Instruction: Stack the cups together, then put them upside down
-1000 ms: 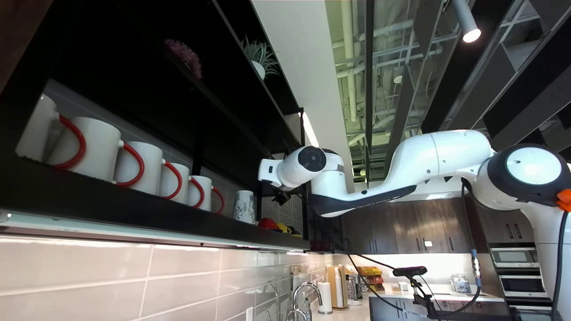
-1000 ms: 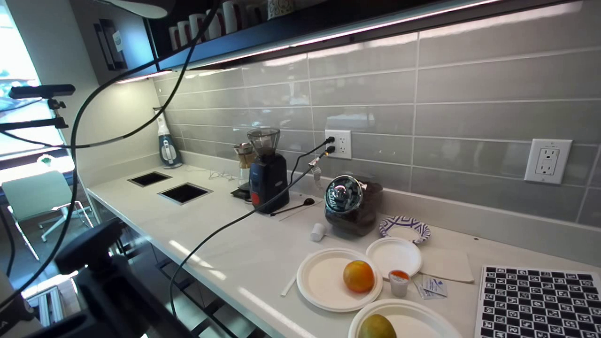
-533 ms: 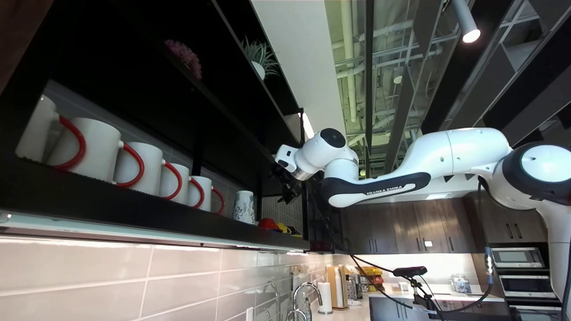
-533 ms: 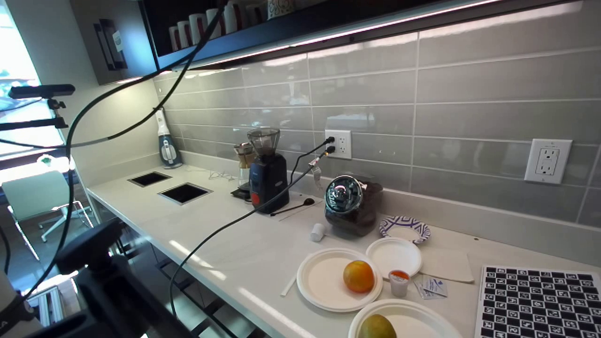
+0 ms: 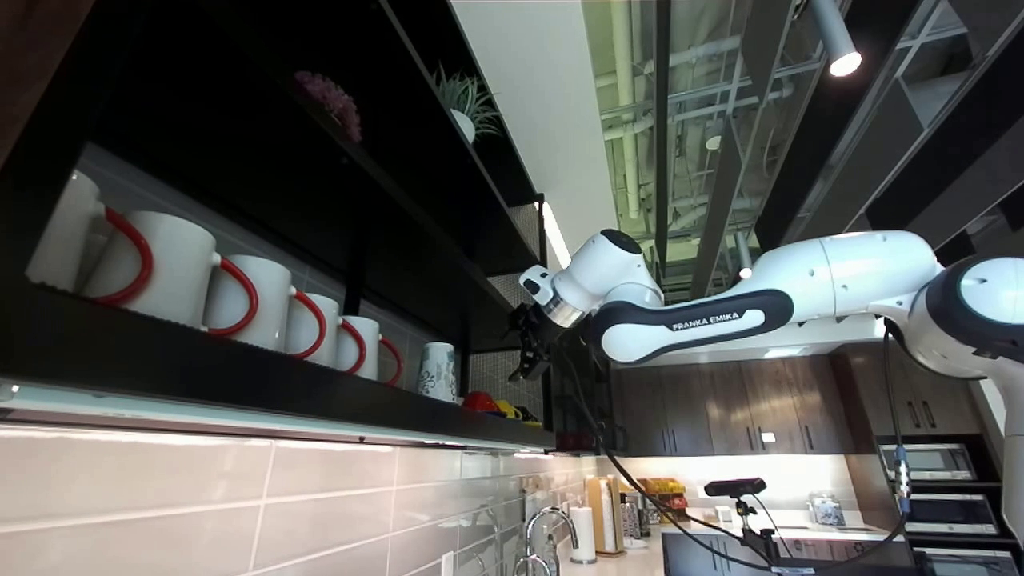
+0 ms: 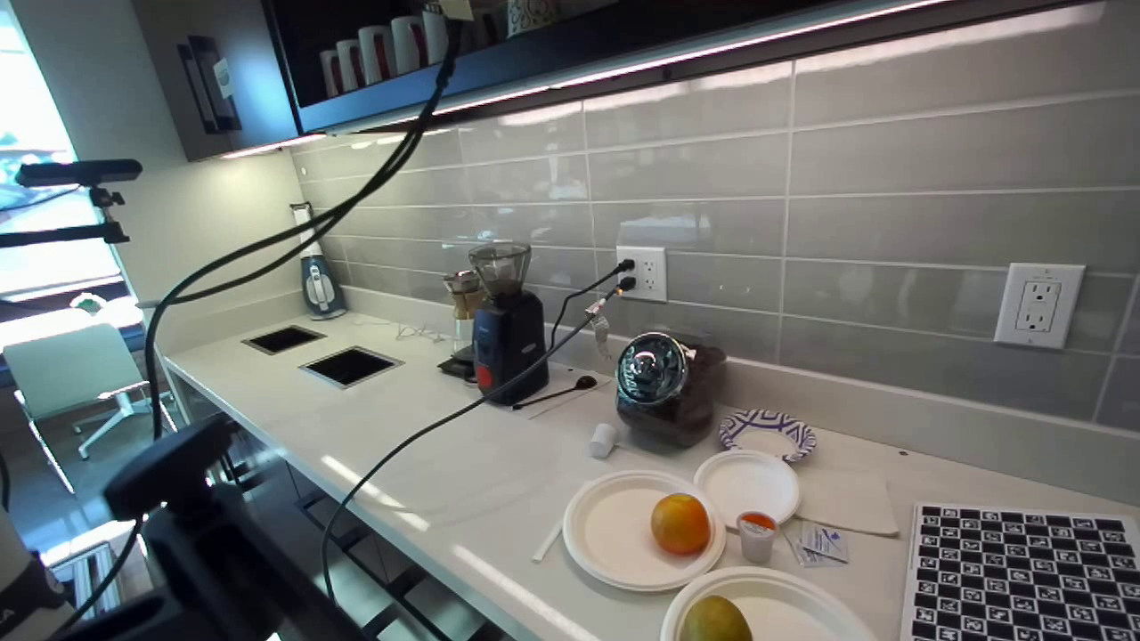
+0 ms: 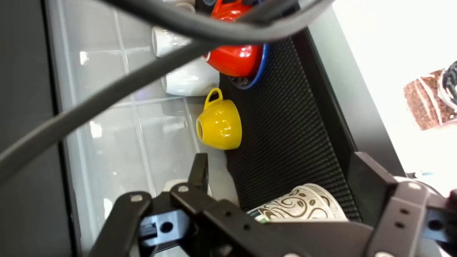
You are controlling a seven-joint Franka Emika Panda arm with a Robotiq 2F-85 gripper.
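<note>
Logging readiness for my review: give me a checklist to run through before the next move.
Pincer open: ok, jaws apart, nothing gripped.
Pincer clear of the patterned cup: ok, a gap shows in an exterior view.
Patterned cup fully visible in wrist view: not ok, pincer hides part.
Patterned cup nested with another: cannot tell.
Cables out of wrist view: not ok, crossing in front of a red cup.
</note>
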